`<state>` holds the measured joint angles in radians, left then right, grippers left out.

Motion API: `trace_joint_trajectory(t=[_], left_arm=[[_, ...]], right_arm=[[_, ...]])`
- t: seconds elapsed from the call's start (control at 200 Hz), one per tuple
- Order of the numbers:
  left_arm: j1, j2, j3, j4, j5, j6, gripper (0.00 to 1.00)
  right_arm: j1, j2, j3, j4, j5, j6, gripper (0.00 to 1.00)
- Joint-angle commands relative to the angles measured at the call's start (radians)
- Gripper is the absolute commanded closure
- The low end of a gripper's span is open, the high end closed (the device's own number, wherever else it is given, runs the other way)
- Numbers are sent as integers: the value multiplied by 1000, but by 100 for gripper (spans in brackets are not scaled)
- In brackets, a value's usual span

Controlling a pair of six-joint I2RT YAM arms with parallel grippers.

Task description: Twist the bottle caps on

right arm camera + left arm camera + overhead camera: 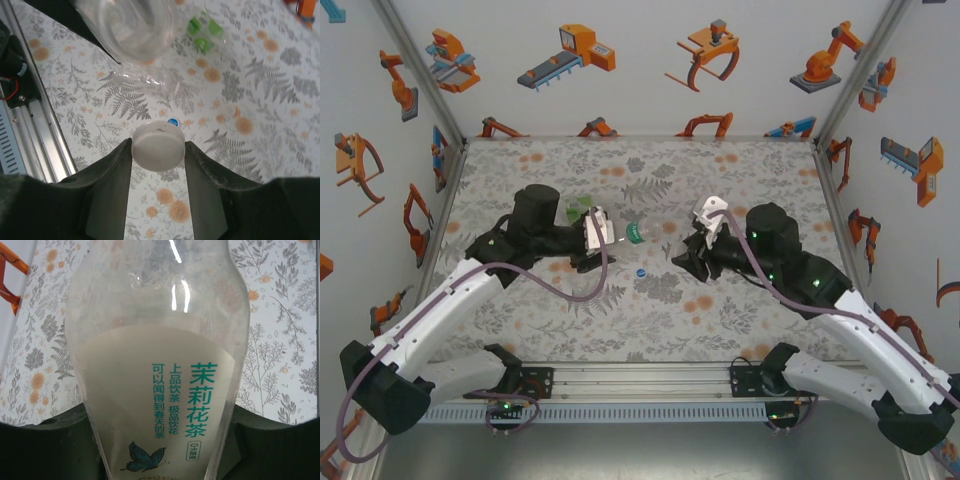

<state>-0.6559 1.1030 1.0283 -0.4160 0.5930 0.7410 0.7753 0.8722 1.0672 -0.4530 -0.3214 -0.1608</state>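
Note:
My left gripper (598, 236) is shut on a clear bottle (623, 235) that lies level above the table, its neck pointing right. In the left wrist view this bottle (160, 365) shows a pale label with teal characters and a butterfly, and the dark fingers (45, 445) press on its sides. My right gripper (157, 150) is shut on the whitish cap (157, 146), held a short way right of the bottle's neck, as the right gripper (693, 246) stands in the top view. The blue cap (641, 271) lies on the table between the arms. A second bottle (579, 210) lies behind the left gripper.
The floral table cover (650, 170) reaches back to the printed walls. An aluminium rail (640, 375) runs along the near edge, also seen as the rail (30, 125) in the right wrist view. The blue cap (173, 121) lies well below my right fingertips.

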Motion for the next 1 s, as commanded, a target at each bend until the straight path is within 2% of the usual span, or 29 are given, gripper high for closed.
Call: trace_joint_trajectory(t=[0.0, 0.39, 0.696, 0.996], left_arm=[[-11, -1, 12, -43, 58, 67, 100], [-44, 11, 24, -104, 75, 127, 100], [-66, 17, 30, -127, 77, 142, 100], [-88, 24, 36, -153, 79, 162, 100]], right_arm=[[1, -14, 49, 16, -97, -157, 76], [2, -14, 77, 57, -214, -303, 78], [2, 2, 88, 77, -329, -306, 79], [7, 32, 109, 55, -365, -306, 79]])
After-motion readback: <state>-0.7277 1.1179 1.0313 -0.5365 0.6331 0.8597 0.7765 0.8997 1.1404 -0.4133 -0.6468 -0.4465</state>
